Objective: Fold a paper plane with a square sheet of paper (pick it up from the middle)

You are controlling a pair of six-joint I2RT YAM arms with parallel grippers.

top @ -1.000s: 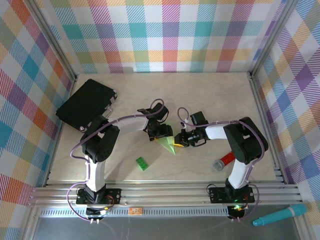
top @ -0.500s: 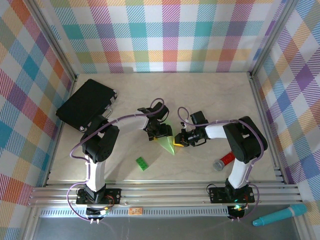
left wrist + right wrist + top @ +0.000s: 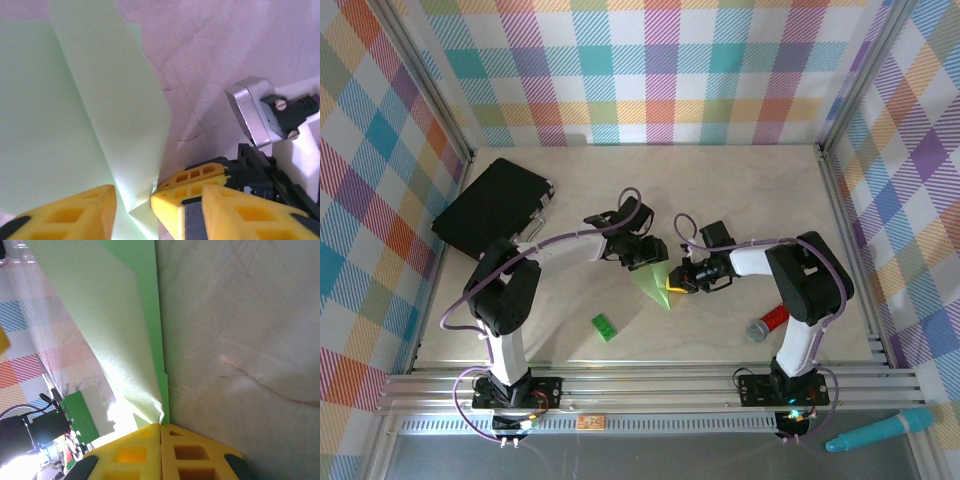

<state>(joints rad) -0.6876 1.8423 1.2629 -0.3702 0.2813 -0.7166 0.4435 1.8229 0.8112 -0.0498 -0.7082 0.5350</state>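
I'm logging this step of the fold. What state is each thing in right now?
paper: folded to a point, held at one edge
right gripper: shut on the paper
left gripper: open, raised above the paper
green brick: lying loose, not touched
black case: lying flat at the far left
red-and-silver cylinder: on its side beside the right arm

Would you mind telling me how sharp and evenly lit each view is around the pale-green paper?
Top external: evenly lit and sharp, the thin pale-green folded paper crisp. Left wrist: soft, the left pincer's yellow fingertips blurred up close. Right wrist: blown-out white glare on the paper beside the right pincer; tabletop veining clear.
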